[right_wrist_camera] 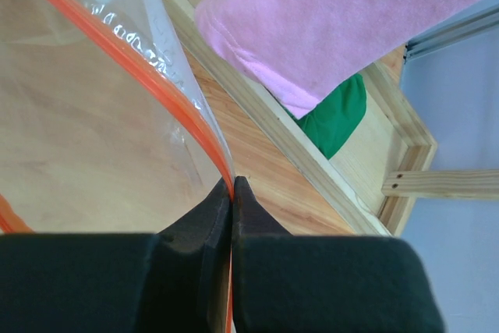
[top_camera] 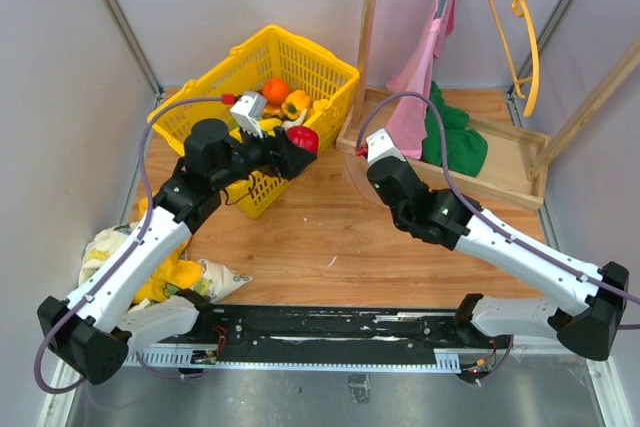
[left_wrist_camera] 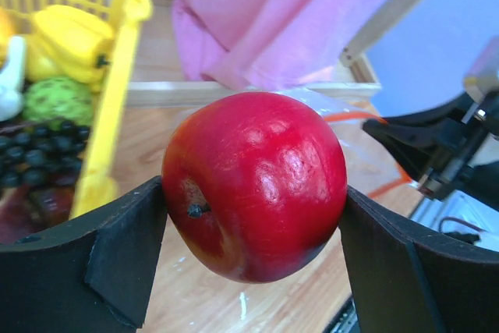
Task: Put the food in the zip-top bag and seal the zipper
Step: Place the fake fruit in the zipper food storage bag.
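Observation:
My left gripper (top_camera: 297,143) is shut on a red apple (top_camera: 305,138), held in the air just past the yellow basket's near right corner; the wrist view shows the apple (left_wrist_camera: 256,185) squeezed between both black fingers (left_wrist_camera: 117,247). An orange (top_camera: 275,89) and a yellow-orange pepper (top_camera: 296,104) lie in the basket, with grapes (left_wrist_camera: 35,157), a green piece (left_wrist_camera: 56,99) and yellow bananas (left_wrist_camera: 70,37). My right gripper (right_wrist_camera: 233,185) is shut on the red zipper strip (right_wrist_camera: 148,83) of the clear zip-top bag (right_wrist_camera: 93,115), holding its mouth open. The right gripper (top_camera: 362,150) is right of the apple.
The yellow mesh basket (top_camera: 330,67) stands at the back left. A wooden rack tray (top_camera: 500,182) with pink cloth (top_camera: 430,67) and green cloth (top_camera: 455,137) is at the back right, an orange hanger (top_camera: 525,17) above. A yellow-patterned cloth bundle (top_camera: 170,272) lies near left.

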### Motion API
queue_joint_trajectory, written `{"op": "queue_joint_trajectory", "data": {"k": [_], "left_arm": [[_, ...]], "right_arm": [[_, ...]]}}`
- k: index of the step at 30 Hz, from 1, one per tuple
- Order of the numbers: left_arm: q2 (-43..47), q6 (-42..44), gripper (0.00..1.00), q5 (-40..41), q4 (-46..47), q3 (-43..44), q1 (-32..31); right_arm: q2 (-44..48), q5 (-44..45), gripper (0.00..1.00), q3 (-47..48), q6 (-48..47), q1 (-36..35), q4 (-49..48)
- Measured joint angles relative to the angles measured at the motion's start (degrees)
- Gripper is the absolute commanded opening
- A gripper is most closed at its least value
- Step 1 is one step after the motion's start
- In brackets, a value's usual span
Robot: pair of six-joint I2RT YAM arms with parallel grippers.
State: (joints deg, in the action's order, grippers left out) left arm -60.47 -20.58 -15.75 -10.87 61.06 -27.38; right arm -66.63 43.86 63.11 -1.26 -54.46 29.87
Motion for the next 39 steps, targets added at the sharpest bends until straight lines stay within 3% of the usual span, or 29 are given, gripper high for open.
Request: {"op": "queue_joint_trajectory", "data": {"k": [9, 22, 33, 39], "left_arm": [[-1.0, -3.8, 0.5, 0.3, 10.3, -5.6, -10.5], [-3.5, -7.3, 0.51, 2.9, 22.9, -10.8, -15.1], [-5.6, -9.1, 0.51, 4.2, 24.4, -13.2, -17.4], [-6.3, -7.8, 0.52, 8.7, 20.9, -13.2, -17.9]], "right_arm": [[-0.3, -3.0, 0.01, 0.4, 1.9, 0.0, -0.1], [-0.5, -8.2, 0.01, 0.5, 4.4, 0.0, -0.5], [-0.5, -12.3, 0.01, 1.3, 6.6, 0.0, -1.8], [-0.5, -14.3, 0.01, 1.9, 7.5, 0.0, -2.0]]}}
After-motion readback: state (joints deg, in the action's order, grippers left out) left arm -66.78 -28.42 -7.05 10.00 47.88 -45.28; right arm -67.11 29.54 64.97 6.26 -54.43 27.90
